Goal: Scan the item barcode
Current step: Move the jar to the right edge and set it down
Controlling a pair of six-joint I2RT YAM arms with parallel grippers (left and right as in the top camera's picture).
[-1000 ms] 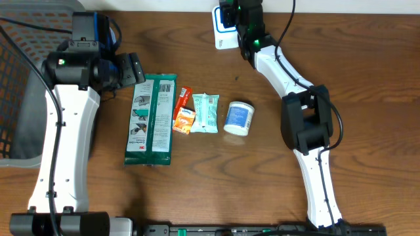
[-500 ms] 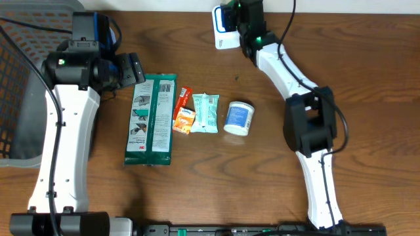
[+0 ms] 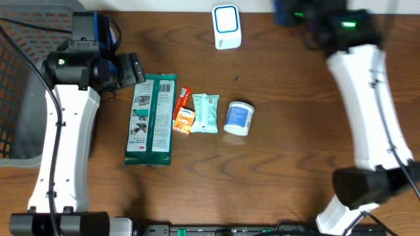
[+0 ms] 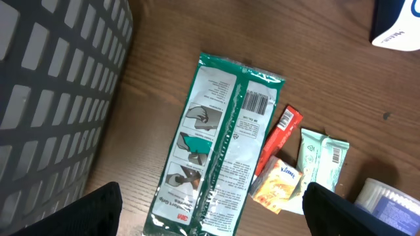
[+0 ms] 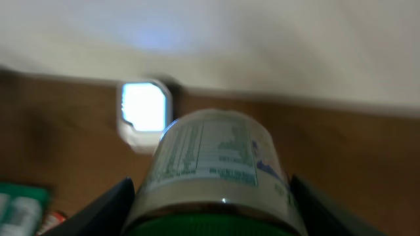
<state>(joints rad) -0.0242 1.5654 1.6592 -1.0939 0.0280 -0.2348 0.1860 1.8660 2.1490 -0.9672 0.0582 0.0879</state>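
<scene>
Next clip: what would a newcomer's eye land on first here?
The bottle fills the right wrist view, clamped in the right gripper with its label towards the camera and the white scanner behind it. In the overhead view a row of goods lies across the table, from the big green packet to the white tub.
</scene>
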